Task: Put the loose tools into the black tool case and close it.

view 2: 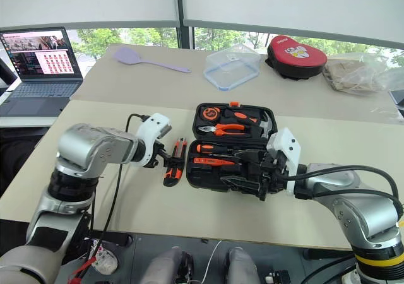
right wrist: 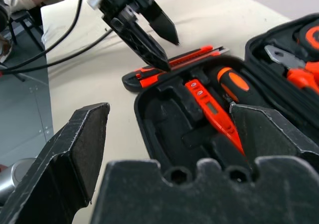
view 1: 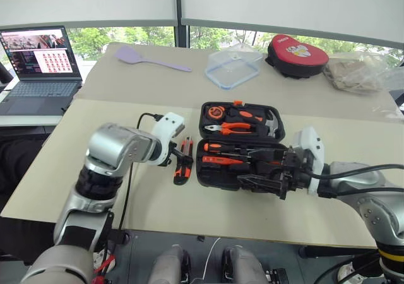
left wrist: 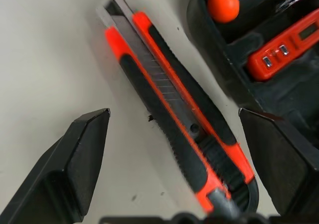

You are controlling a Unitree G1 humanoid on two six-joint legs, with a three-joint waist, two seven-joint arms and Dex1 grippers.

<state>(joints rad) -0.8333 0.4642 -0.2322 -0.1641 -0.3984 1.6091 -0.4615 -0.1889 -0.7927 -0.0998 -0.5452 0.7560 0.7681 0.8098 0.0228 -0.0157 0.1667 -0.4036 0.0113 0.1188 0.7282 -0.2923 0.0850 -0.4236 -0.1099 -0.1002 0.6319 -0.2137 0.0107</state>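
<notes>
The black tool case [view 1: 208,178] lies open in the middle of the table. Two orange-handled screwdrivers [view 1: 221,149] [right wrist: 234,84] rest in its near half, while pliers, a hammer and a tape measure sit in the far half. An orange-and-black utility knife [view 1: 184,161] [left wrist: 174,114] lies flat on the table just left of the case. My left gripper [view 1: 173,156] [left wrist: 174,122] hangs open right over the knife, one finger on each side, not touching it. My right gripper [view 1: 252,173] [right wrist: 169,127] stands open and empty over the case's near right part. The tape roll is out of view.
At the back of the table are a purple spatula [view 1: 145,58], a clear lidded container [view 1: 232,68], a red-and-black pouch [view 1: 297,55] and a crumpled plastic bag [view 1: 360,72]. An open laptop [view 1: 41,63] stands on a side desk at far left.
</notes>
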